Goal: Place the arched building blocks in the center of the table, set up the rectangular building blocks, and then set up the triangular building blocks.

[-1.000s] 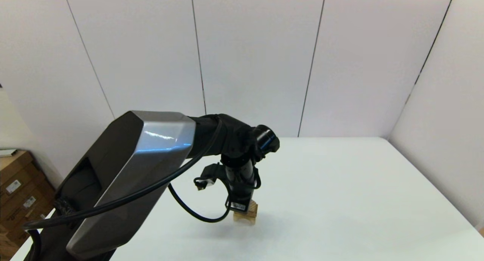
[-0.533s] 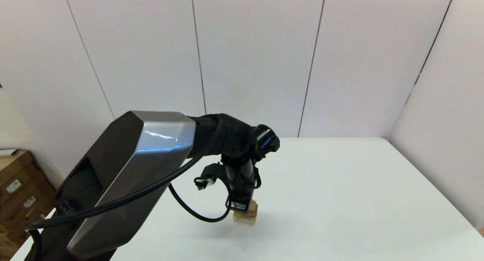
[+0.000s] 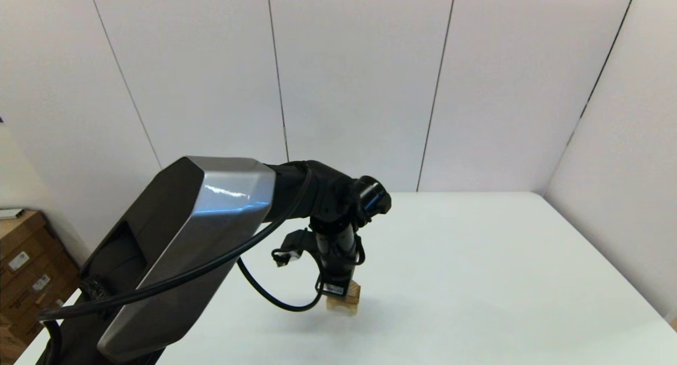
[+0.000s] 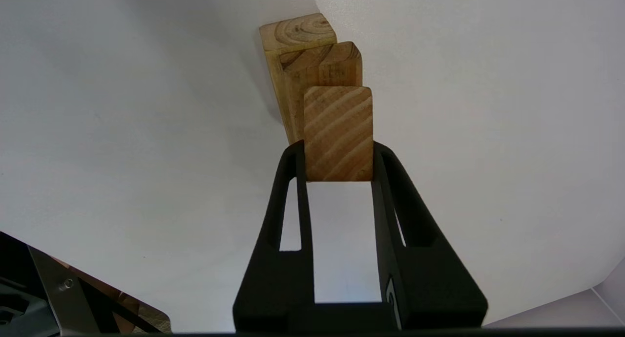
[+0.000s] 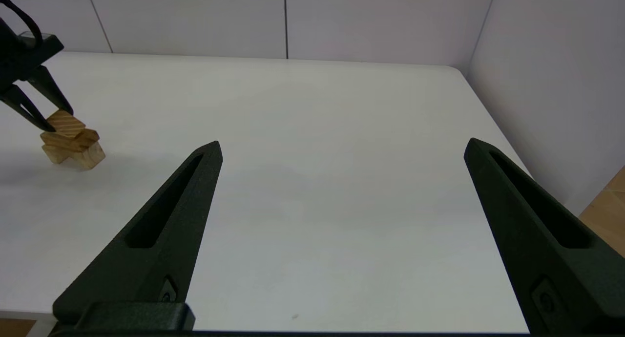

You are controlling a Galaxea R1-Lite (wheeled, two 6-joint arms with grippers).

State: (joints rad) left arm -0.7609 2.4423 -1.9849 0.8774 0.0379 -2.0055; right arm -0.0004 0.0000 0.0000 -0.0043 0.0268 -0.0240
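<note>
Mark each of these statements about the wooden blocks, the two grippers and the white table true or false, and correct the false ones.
1. The left gripper is shut on the small striped-grain triangular wooden block. True.
2. The triangular block lies alone, far from the other blocks. False: it sits atop the stack of the light wooden arched block and the small solid rectangular wooden block.
3. The right gripper holds a block. False: it is open and empty above the white table.
4. The stack stands on the white table. True.
5. The right gripper touches the stack. False: it is well apart from it.
</note>
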